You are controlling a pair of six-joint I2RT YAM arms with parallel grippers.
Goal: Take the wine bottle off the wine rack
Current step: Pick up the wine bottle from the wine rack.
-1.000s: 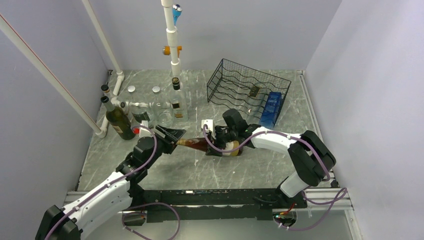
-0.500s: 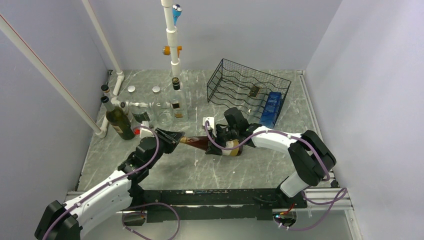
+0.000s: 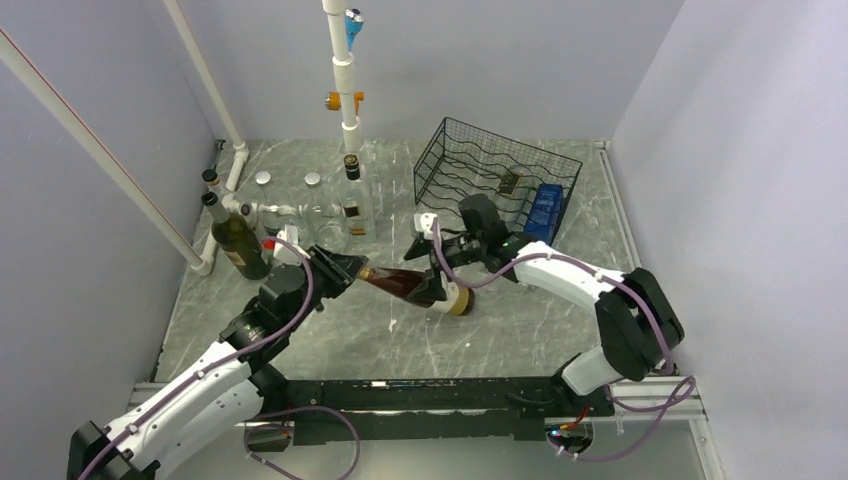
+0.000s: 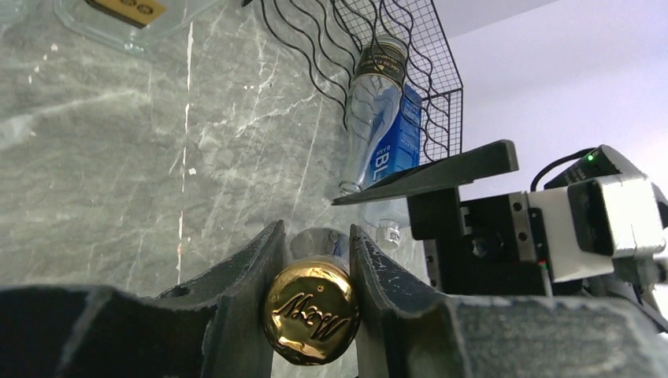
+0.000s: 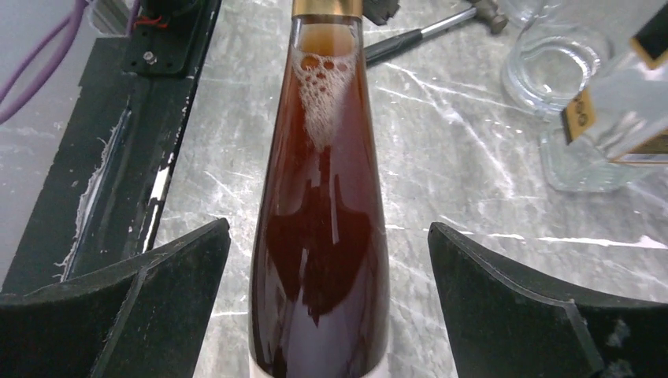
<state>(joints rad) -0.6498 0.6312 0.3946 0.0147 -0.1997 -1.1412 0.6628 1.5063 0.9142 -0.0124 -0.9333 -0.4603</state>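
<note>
The wine bottle (image 3: 412, 285), dark brown with a gold cap (image 4: 309, 311), lies slanted over the table in front of the black wire wine rack (image 3: 500, 180), clear of it. My left gripper (image 3: 350, 268) is shut on the bottle's neck just behind the cap, as the left wrist view (image 4: 313, 240) shows. My right gripper (image 3: 428, 250) is open above the bottle's body. In the right wrist view (image 5: 329, 232) the bottle (image 5: 319, 236) runs between the fingers with a gap on each side.
A blue box and a clear bottle (image 3: 545, 212) lie in the rack, also in the left wrist view (image 4: 378, 118). A dark green bottle (image 3: 235, 242), a clear bottle (image 3: 355, 205) and glass jars (image 3: 322, 222) stand at the left. The white pipe frame (image 3: 345, 80) rises behind them.
My right gripper has let go of the bottle's body and drawn up and back toward the rack. My left gripper keeps the neck and has shifted slightly.
</note>
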